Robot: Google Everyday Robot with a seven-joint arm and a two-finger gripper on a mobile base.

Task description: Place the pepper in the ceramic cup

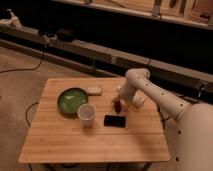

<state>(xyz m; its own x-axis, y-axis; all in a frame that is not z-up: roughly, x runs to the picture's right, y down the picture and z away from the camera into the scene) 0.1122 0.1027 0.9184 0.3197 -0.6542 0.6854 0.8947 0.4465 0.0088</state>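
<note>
the gripper (118, 99) is poising directly over the pepper (117, 105), fingers standing wide and gripping nothing; the pepper is lying on the table (75, 140) just behind the phone (115, 120). the grasp appears to be pending, calling for closing, lifting, and carrying left to the ceramic cup (87, 112).

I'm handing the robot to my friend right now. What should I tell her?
Gripper: down low at the pepper; a grip cannot be confirmed.
Pepper: at the table surface, right of the ceramic cup and just behind the black phone.
Ceramic cup: upright beside the green bowl.
Done: gripper is at the pepper.
Left: grasp it, lift it, carry it left to the cup, drop it in.
</note>
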